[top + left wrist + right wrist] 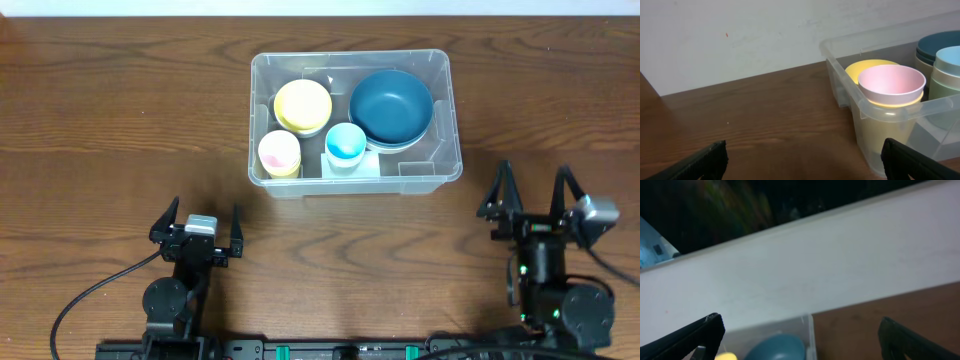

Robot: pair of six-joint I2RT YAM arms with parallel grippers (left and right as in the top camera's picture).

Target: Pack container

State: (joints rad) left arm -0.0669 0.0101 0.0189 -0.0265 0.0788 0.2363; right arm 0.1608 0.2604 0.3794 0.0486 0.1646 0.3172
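Container (430,178) sat on the wooden table (120,120), toward its far side, well apart from both grippers. The left gripper (204,210) hung near the front edge, off the container's left front corner, jaws spread wide and holding nothing. The right gripper (535,175) was also spread (nothing between its fingers), off the right front corner. Inside the container were a yellow bowl (303,105), a dark blue bowl (391,107), a pink cup (279,152) and a light blue cup (345,145).
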